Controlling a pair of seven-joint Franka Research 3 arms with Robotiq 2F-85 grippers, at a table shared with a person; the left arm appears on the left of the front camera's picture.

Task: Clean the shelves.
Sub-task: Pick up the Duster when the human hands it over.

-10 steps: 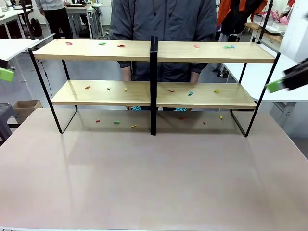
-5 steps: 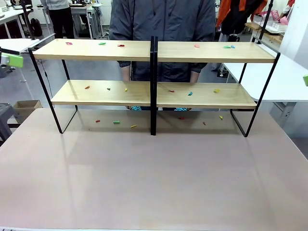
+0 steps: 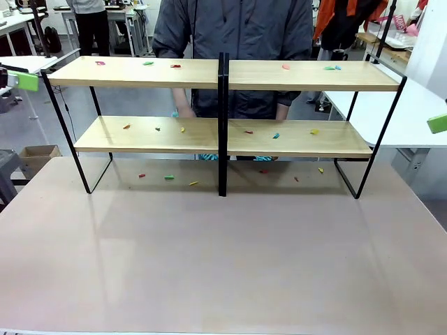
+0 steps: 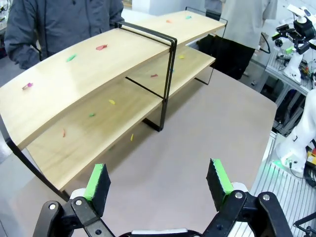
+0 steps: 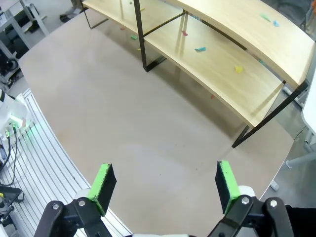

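Observation:
The shelves [image 3: 147, 134] stand across the far half of the table: light-wood boards in a thin black frame with a black central upright [image 3: 222, 125]. Small coloured scraps [image 3: 169, 177] lie on the upper boards, the lower boards and the tabletop beneath. The shelves [image 4: 84, 74] also fill the top of the left wrist view, and the shelves [image 5: 222, 54] run across the top of the right wrist view. My left gripper [image 4: 155, 180] is open above the table's left end. My right gripper [image 5: 165, 182] is open above the right end. A green pad [image 3: 21, 80] shows at the left edge, another green pad [image 3: 438, 123] at the right.
A person in a dark jacket [image 3: 237, 28] stands behind the shelves, a hand [image 3: 183, 108] lowered behind the lower left board. White tables [image 3: 387, 105] flank the shelves. A cardboard box [image 3: 38, 155] sits on the floor at left. Bare brown tabletop [image 3: 223, 258] spreads in front.
Both arms have risen and the right one has drawn outwards, leaving just a green pad at each picture edge. The person's arm has moved a little behind the lower left board.

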